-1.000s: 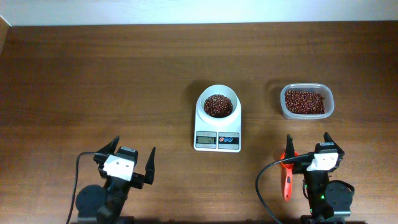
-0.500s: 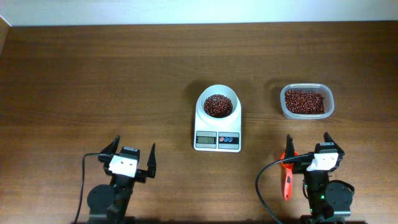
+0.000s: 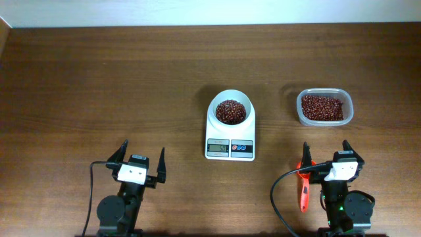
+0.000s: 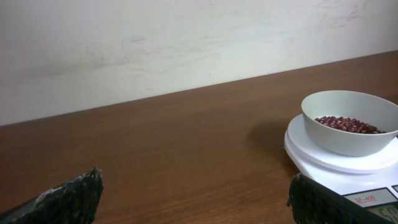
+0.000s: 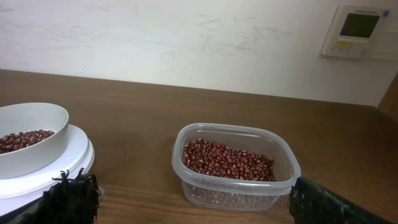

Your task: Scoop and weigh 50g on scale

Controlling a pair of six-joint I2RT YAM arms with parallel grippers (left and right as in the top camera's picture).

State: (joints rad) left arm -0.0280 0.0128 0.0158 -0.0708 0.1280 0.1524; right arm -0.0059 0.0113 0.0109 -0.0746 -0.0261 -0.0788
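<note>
The white scale (image 3: pixel 229 149) sits mid-table and carries a white bowl (image 3: pixel 230 110) partly filled with red beans. In the left wrist view the scale (image 4: pixel 323 163) and bowl (image 4: pixel 348 127) lie ahead to the right. My left gripper (image 3: pixel 141 158) (image 4: pixel 193 196) is open and empty, well above bare wood at the front left. At the front right, my right gripper (image 3: pixel 325 153) (image 5: pixel 193 199) is also open and empty, facing a clear tub of red beans (image 3: pixel 323 107) (image 5: pixel 233 165). An orange scoop (image 3: pixel 304 189) lies on the table beside the right arm.
The wooden table ends at a pale wall along the far edge (image 3: pixel 210 25). A black cable (image 3: pixel 279 197) loops beside the right arm base, next to the scoop. A wall panel (image 5: pixel 357 31) shows in the right wrist view.
My left arm has swung from an angled pose to pointing straight ahead and shifted slightly right. The right arm, scale, tub and scoop have not moved.
</note>
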